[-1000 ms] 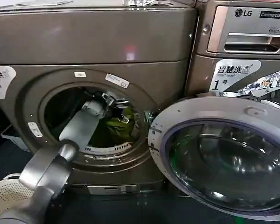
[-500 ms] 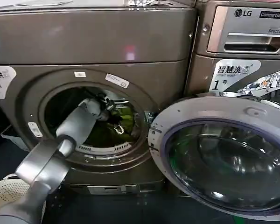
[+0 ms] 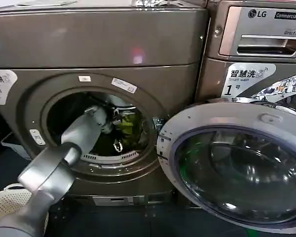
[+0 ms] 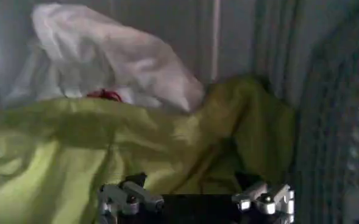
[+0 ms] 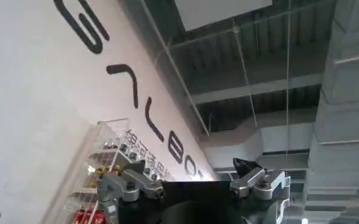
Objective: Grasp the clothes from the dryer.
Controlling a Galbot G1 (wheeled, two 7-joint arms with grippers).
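Left end effector (image 4: 194, 204) hangs spread open, empty, over green clothes (image 4: 106, 152) inside the dryer (image 3: 98, 44), stickered "1". The neighbouring washer (image 3: 261, 29) reads "LG". Right end effector (image 5: 191, 182) gapes empty.

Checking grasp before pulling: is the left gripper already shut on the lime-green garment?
No, the left gripper is open, its fingertips spread before the lime-green garment.

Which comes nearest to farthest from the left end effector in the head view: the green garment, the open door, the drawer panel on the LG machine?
Measured from the left end effector, which is inside the dryer drum:
1. Green garment, right beside it in the drum.
2. Open door, swung out to the right of the porthole.
3. Drawer panel, upper right on the neighbouring machine.
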